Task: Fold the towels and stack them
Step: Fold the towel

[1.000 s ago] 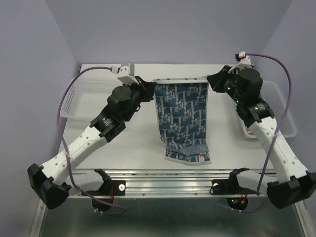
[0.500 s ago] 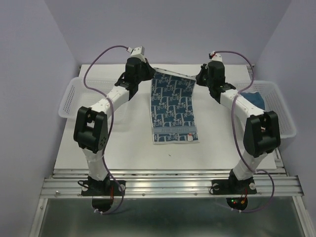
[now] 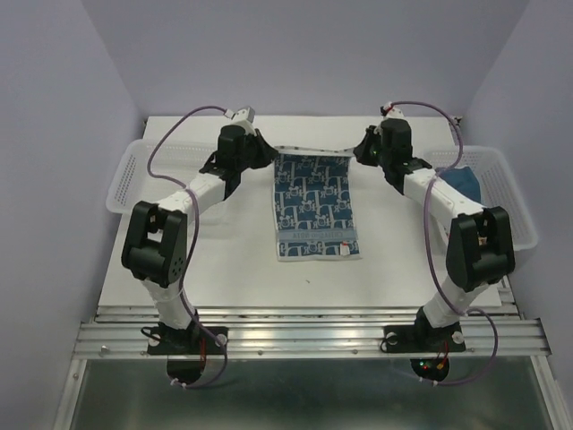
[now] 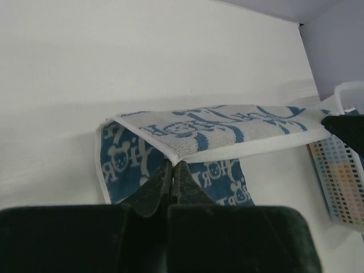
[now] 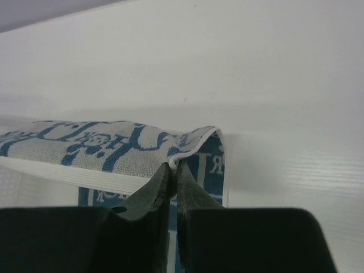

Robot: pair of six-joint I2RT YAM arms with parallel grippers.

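Observation:
A blue-and-white patterned towel [image 3: 315, 204] lies spread on the white table, its far edge raised a little. My left gripper [image 3: 273, 152] is shut on the far left corner of the towel [image 4: 187, 139]. My right gripper [image 3: 354, 152] is shut on the far right corner of the towel [image 5: 114, 149]. In both wrist views the pinched hem folds over, showing the pale underside above the darker blue face. A dark blue towel [image 3: 458, 179] lies in the right basket.
A white perforated basket [image 3: 143, 175] stands at the table's left edge and another basket [image 3: 510, 202] at the right. The table's far edge meets the lilac wall just behind both grippers.
Both grippers have carried the towel's top edge away from me to the far side and down, so the hanging towel's near part now lies on the table.

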